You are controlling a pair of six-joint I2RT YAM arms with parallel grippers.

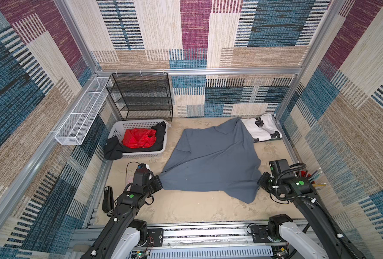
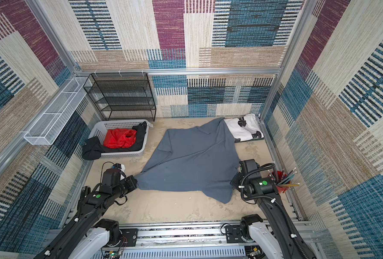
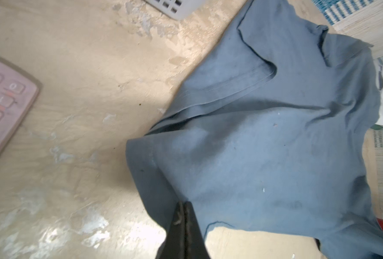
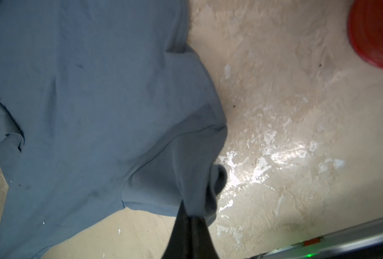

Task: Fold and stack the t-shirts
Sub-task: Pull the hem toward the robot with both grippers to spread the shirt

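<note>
1. Grey shirt [image 1: 213,157] lies spread mid-worktop [image 1: 186,210], rumpled, no fold made yet. Its far corner touches the folded white shirt [image 1: 262,131] in the far right corner. A thin edge of a green shirt [image 1: 272,139] shows under the white one.
2. L claw [image 1: 159,179] is clenched on the grey shirt's near-left corner, cloth pinched between the tips in its wrist view. R claw [image 1: 260,179] is clenched on the near-right edge, on a bunched bit that looks like a sleeve in its wrist view.
3. Step in hand, I'd say: pull the grey shirt flat & square before the 1st fold.
4. To do it well:
   - Hold both claws low & level.
   - Draw them apart & back toward the robot by equal amounts, till the near edge is taut. Uneven pull will skew it.
   - Go slow, since the far corner could drag the white shirt out of its fold.
   - The loose flap pointing to the front near the R claw needs smoothing too.
5. Long axis runs near-to-far, skewed toward the far right corner. A stitched sleeve hem shows on the left side in the L wrist view. Which end is the neck: can't tell for sure.
</note>
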